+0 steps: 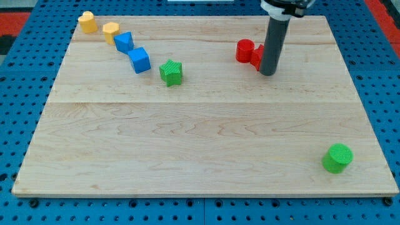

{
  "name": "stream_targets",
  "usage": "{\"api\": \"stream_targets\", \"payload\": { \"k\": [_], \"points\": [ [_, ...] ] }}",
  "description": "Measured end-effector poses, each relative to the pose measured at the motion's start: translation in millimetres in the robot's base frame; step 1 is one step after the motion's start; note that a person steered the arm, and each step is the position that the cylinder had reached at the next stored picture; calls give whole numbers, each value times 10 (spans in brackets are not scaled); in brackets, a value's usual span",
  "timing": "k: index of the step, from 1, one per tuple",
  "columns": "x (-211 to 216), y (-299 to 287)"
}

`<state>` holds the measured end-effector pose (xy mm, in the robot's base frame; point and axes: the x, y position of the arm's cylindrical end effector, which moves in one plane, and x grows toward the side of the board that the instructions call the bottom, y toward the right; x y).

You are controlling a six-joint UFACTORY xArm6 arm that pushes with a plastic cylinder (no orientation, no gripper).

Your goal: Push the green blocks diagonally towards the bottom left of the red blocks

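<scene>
A green star-shaped block sits left of the board's upper middle. A green cylinder stands near the board's bottom right corner. Two red blocks sit close together at the upper right: one shows fully, the other is partly hidden behind my rod. My tip rests on the board just to the bottom right of the red blocks, touching or nearly touching them. It is far from both green blocks.
Two yellow blocks and two blue blocks form a diagonal line at the upper left. The wooden board lies on a blue perforated table.
</scene>
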<state>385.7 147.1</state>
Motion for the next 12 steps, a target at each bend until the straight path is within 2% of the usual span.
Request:
{"api": "stream_targets", "payload": {
  "k": [1,2,3,5,6,7,8,9,10,12],
  "points": [
    [627,1119],
    [1464,1618],
    [2115,1432],
    [1745,113],
    [1621,-73],
    [1545,65],
    [1090,-365],
    [884,-784],
    [544,-670],
    [-402,-1412]
  ]
}}
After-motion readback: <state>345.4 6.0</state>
